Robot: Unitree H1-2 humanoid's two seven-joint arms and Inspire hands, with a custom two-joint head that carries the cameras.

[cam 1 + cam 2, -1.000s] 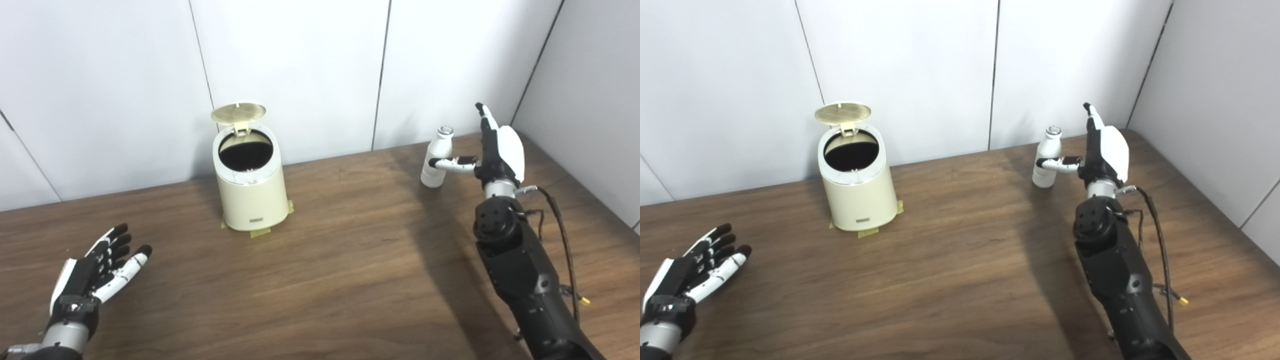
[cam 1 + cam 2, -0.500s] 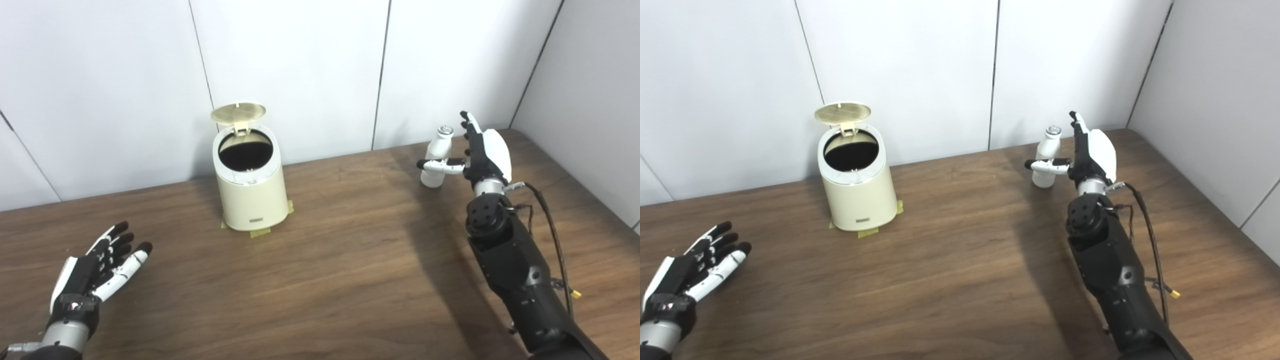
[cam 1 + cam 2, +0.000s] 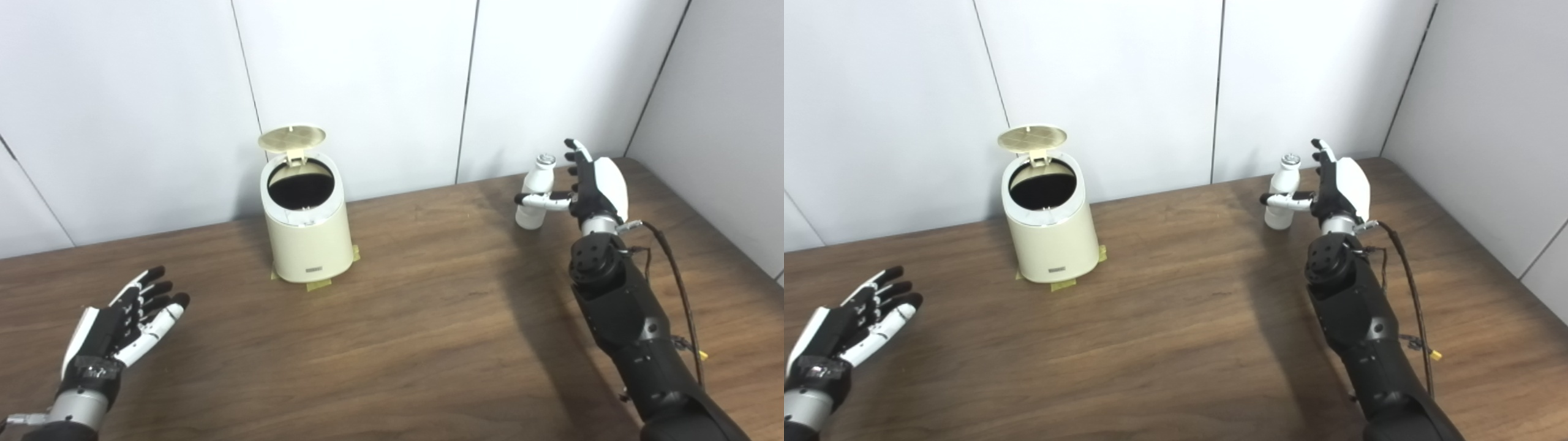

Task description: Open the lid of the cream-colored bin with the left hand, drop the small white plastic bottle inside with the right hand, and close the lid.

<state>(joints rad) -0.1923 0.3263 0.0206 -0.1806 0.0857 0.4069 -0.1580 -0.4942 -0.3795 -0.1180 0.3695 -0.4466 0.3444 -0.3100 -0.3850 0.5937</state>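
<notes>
A lab test bay: bare white wall panels [image 3: 355, 79] enclosing a wooden table [image 3: 392, 343].

we find no readable text in either view. the cream-colored bin [image 3: 308, 229] carries a small dark label low on its front, too small to read.

Both hands [image 3: 122, 318] [image 3: 591, 184] spread, fingers apart

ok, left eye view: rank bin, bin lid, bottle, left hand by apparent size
1. cream bin
2. left hand, though it is nearest the camera, so its rank is unsure
3. white bottle and raised lid: look about alike, not ranked
</notes>
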